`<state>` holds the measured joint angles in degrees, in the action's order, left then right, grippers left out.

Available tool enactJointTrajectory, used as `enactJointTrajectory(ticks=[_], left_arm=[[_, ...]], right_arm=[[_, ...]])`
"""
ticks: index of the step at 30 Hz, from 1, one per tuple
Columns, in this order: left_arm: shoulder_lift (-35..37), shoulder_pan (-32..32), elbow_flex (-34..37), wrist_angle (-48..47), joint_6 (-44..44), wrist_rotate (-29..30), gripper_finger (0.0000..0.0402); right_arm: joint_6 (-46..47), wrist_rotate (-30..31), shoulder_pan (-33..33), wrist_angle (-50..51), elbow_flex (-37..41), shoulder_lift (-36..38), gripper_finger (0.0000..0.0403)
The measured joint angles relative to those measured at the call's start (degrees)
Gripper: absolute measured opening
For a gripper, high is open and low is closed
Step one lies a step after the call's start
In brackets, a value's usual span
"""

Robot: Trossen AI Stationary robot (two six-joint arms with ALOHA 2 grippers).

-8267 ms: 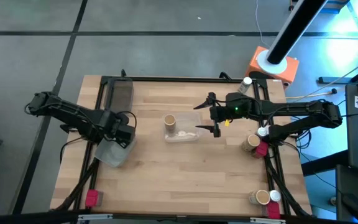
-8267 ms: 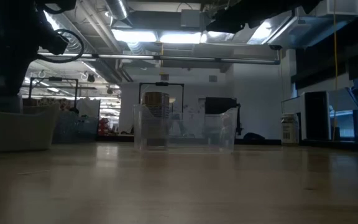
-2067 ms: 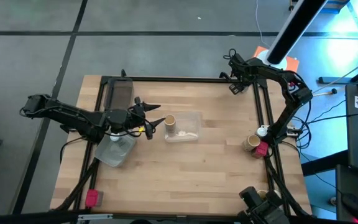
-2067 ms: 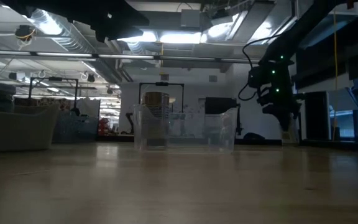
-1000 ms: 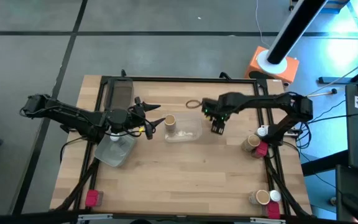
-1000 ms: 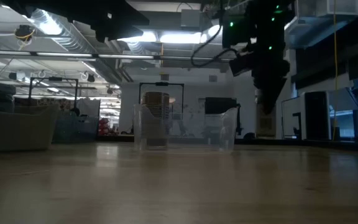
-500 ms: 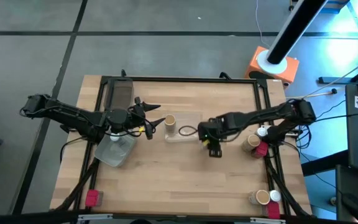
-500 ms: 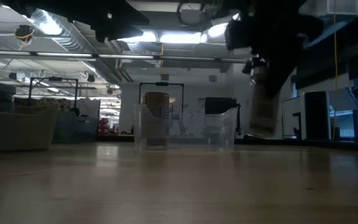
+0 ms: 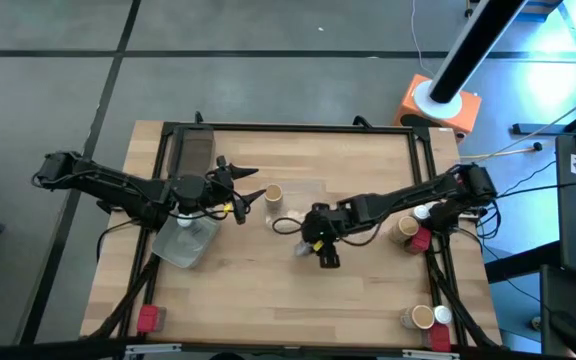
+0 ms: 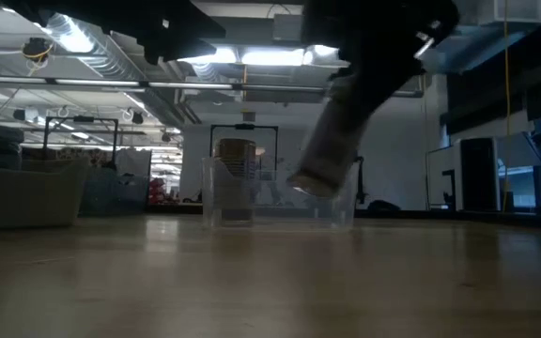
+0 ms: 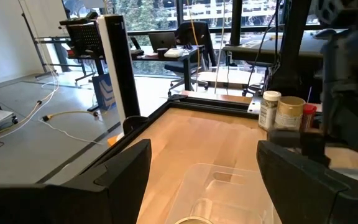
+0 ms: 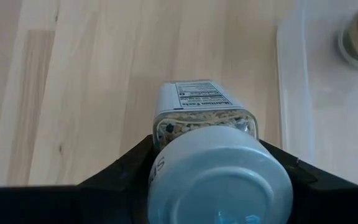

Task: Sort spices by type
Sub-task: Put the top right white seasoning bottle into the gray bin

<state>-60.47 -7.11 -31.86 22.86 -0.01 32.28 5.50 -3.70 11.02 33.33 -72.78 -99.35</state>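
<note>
1. White-capped spice jar point(image 12: 211, 155) sits pinched between the right gripper point(image 9: 314, 243) fingers, tilted over the wooden table point(image 9: 268, 300) near its middle, just beside the clear tray point(image 9: 298, 205).
2. Inside that tray stands a tan cork-topped jar point(image 9: 273, 194).
3. Left gripper point(image 9: 251, 192) hovers beside the tray, fingers spread and holding nothing.
4. More spices point(image 9: 413, 228) stand at the table's right edge, and a red frame mount sits at the near left corner.

The white-capped spice jar point(image 12: 205, 134) carries a printed label, its lettering too small to read.
</note>
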Motion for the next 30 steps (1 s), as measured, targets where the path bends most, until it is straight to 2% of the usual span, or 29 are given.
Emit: enactJointTrajectory(ticks=[4, 8, 13, 22, 30], left_arm=[[0.00, 0.00, 0.00, -0.01, 0.00, -0.01, 0.0276], [-0.02, 0.00, -0.02, -0.33, 0.00, -0.01, 0.0276], [-0.02, 0.00, -0.04, -0.91, -0.02, -0.01, 0.0276], [-0.02, 0.00, -0.04, -1.33, -0.26, -0.01, 0.0276], [-0.02, 0.00, -0.04, -1.30, -0.37, 0.01, 0.0276]], right_arm=[[-1.84, 0.02, -0.13, 2.29, -6.45, -4.43, 0.0212], [-3.16, 0.06, -0.13, 9.52, -14.40, -9.68, 0.0209], [-3.19, 2.89, -0.13, 16.55, -21.61, -15.32, 0.0211], [-3.94, 3.47, -0.17, 18.99, -22.64, -18.16, 0.0214], [-4.52, 3.08, -0.17, 17.75, -22.60, -18.14, 0.0253]])
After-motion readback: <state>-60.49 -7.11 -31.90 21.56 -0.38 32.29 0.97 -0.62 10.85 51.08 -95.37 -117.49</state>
